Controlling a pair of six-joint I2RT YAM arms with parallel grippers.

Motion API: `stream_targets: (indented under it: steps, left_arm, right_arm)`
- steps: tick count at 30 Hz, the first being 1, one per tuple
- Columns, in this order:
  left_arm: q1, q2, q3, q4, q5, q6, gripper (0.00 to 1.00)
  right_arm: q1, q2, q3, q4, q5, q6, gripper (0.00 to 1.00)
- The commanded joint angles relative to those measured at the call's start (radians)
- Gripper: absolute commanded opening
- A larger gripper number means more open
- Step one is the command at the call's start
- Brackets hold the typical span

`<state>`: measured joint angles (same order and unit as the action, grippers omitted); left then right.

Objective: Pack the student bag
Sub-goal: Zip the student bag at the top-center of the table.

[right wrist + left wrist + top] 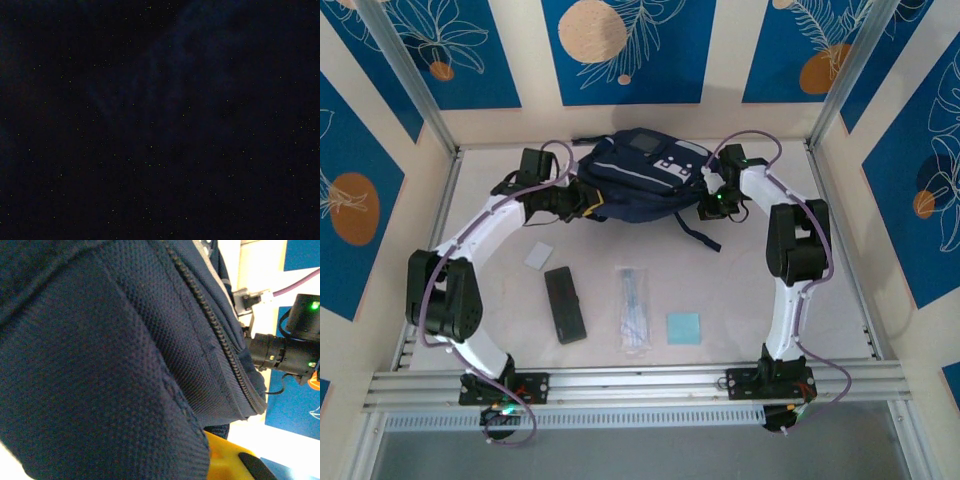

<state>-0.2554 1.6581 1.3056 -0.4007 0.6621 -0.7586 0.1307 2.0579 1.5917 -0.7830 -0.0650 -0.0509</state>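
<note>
Top external: bag (638,172) at the middle of the table's (740,290) far edge. Left gripper (586,200), jaws narrow, pinches its left side. Right gripper (708,205) is closed at its right side. The step is probably opening the bag: keep the fabric taut along the zipper (220,340).

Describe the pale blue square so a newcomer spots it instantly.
Find the large dark navy fabric backpack at the far side of the white table. Among loose items towards its near edge, the flat pale blue square lies rightmost, beside a long clear plastic packet. Its neighbours are grey, black or clear.
</note>
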Motion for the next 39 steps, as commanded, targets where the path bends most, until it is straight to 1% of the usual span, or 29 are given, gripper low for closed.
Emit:
stream_targets:
  steps: [1,3,4,5,8,10,12,16,19,22,26,29,32,36,39]
  left_arm:
    - [0.082,-0.013,0.042,-0.096,0.025,0.081,0.00]
    - [0.076,-0.007,0.041,-0.094,0.021,0.097,0.00]
    - [0.072,-0.006,0.040,-0.091,0.019,0.103,0.00]
    - [0.070,-0.004,0.037,-0.086,0.018,0.106,0.00]
    - [0.069,-0.002,0.019,-0.069,0.008,0.112,0.00]
    - [0.070,0.002,0.012,-0.073,-0.004,0.127,0.00]
    - [0.070,0.009,0.015,-0.107,-0.031,0.159,0.00]
    - [0.070,0.028,0.021,-0.168,-0.129,0.247,0.00]
    - [0.070,0.068,0.041,-0.206,-0.238,0.309,0.00]
    - [0.070,0.123,0.075,-0.232,-0.318,0.344,0.00]
    - [0.069,0.174,0.080,-0.204,-0.365,0.343,0.00]
    - [0.070,0.200,0.077,-0.189,-0.372,0.334,0.00]
    - [0.070,0.219,0.073,-0.181,-0.358,0.331,0.00]
    - [0.069,0.224,0.075,-0.185,-0.360,0.341,0.00]
    - [0.069,0.223,0.075,-0.185,-0.363,0.344,0.00]
  right_arm:
    - [-0.106,-0.049,-0.046,0.090,0.139,0.107,0.00]
    - [-0.088,-0.086,-0.073,0.082,0.046,0.134,0.00]
    - [-0.079,-0.101,-0.085,0.076,0.008,0.144,0.02]
    - [-0.069,-0.121,-0.100,0.071,-0.027,0.157,0.08]
    - [-0.053,-0.189,-0.165,0.062,-0.168,0.165,0.31]
    - [-0.055,-0.234,-0.202,0.066,-0.262,0.180,0.40]
    - [-0.064,-0.269,-0.221,0.071,-0.324,0.208,0.44]
    - [-0.054,-0.285,-0.201,0.108,-0.375,0.278,0.48]
    - [-0.012,-0.249,-0.154,0.153,-0.340,0.335,0.49]
    - [0.053,-0.189,-0.077,0.168,-0.231,0.359,0.48]
    - [0.116,-0.097,0.028,0.164,-0.064,0.371,0.49]
    - [0.137,-0.030,0.088,0.150,0.027,0.379,0.49]
    - [0.145,0.023,0.114,0.162,0.055,0.378,0.52]
    - [0.152,0.093,0.150,0.171,0.048,0.366,0.52]
    - [0.164,0.126,0.158,0.159,-0.005,0.364,0.52]
